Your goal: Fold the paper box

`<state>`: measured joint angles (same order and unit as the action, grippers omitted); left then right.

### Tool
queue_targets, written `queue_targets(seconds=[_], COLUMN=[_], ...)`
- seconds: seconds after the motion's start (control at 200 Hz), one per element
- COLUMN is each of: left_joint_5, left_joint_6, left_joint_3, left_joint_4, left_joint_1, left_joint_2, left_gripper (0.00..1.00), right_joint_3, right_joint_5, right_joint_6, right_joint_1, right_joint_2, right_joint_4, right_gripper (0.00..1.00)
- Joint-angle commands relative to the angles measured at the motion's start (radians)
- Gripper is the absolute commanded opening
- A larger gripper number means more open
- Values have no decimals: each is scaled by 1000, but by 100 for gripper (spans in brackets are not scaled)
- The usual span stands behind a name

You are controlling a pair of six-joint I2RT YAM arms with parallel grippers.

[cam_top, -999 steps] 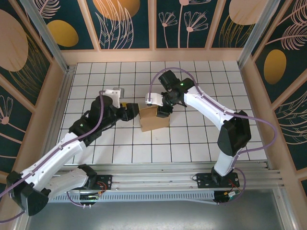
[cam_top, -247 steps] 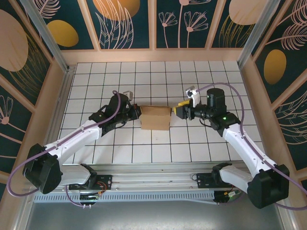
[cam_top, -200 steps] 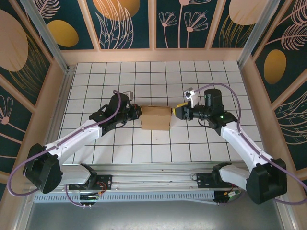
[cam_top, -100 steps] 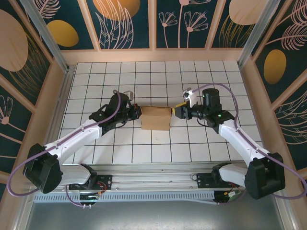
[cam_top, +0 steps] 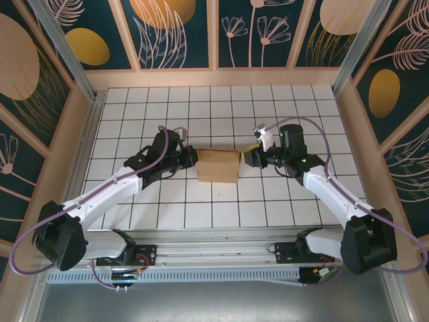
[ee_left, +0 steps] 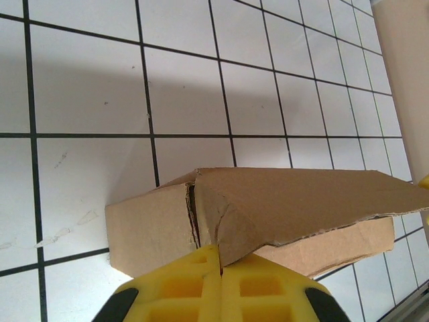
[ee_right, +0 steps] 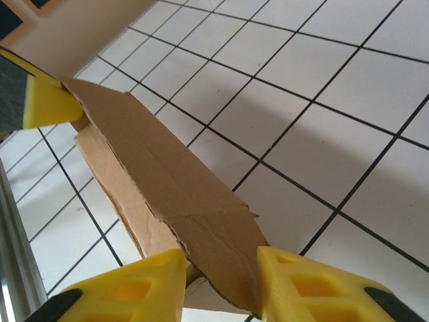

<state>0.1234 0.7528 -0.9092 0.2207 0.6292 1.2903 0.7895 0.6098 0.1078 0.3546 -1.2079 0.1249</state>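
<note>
Evidently a two-ended hold: the brown box sits near the middle of the surface, with an arm at each end.
Seen from overhead, the left pincer is at the box's 9 o'clock. It is closed tight with its tips pressed to that end, though I cannot tell whether a sliver of card is nipped between them. My guess is that it braces the box so it won't skid on the gridded tiles. The right pincer is at 3 o'clock, jaws standing apart, with the tapered end of the top flap lying between them and not clamped as far as I can see. That flap lies slanted over the lower walls, so the box looks only partly closed. I'd say the right side is placed to press it home.
</note>
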Motion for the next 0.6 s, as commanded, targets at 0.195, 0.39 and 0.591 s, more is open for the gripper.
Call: queue_targets(seconds=[0.195, 0.39, 0.591], left_joint_5=[31, 69, 61], left_joint_6=[-6, 6, 2], left_joint_3=[-10, -1, -1], left_joint_4=[52, 19, 26], left_joint_1=[-2, -1, 0], left_joint_2=[5, 11, 20], left_gripper=[0, 0, 0], right_joint_3=[29, 67, 116], right_joint_5=[-13, -82, -145], right_joint_6=[-10, -158, -272], right_joint_1=[14, 42, 58], right_joint_2=[-18, -51, -74], right_joint_4=[3, 12, 68], right_gripper=[16, 5, 4])
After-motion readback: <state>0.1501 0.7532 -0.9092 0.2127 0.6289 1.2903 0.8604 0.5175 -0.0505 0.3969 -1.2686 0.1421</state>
